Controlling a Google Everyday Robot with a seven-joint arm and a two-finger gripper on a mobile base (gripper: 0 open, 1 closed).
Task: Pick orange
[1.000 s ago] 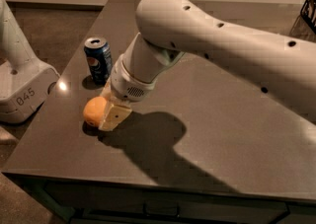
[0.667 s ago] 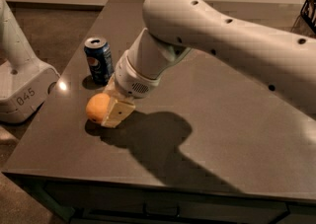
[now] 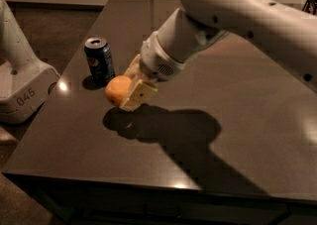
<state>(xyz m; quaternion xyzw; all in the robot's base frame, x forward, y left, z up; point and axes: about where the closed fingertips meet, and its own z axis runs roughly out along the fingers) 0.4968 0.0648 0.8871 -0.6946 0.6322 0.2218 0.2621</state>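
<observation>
- White arm [image 3: 237,16] reaches down to the gripper [image 3: 124,91], whose jaws hold the orange [image 3: 114,90].
- That orange sits between the jaws, raised off the dark table [image 3: 237,120]; its shadow [image 3: 119,121] lies below.
- Blue soda can [image 3: 100,60] stands upright on the table just beside the jaws.

Worktop [image 3: 237,120]: dark, smooth, semi-gloss, with light glints on it. Arm [image 3: 237,11] shell: off-white, smooth, satin, looks like plastic. Pincer [image 3: 126,89], just above the worktop beside the can [image 3: 100,61], clamped on the orange [image 3: 116,90]: beige matt fingers, plastic-looking. Orange: matt skin. Can: glossy blue printed metal, bare silver top. White unit [image 3: 22,85] at left: smooth hard shell, plastic-looking.
</observation>
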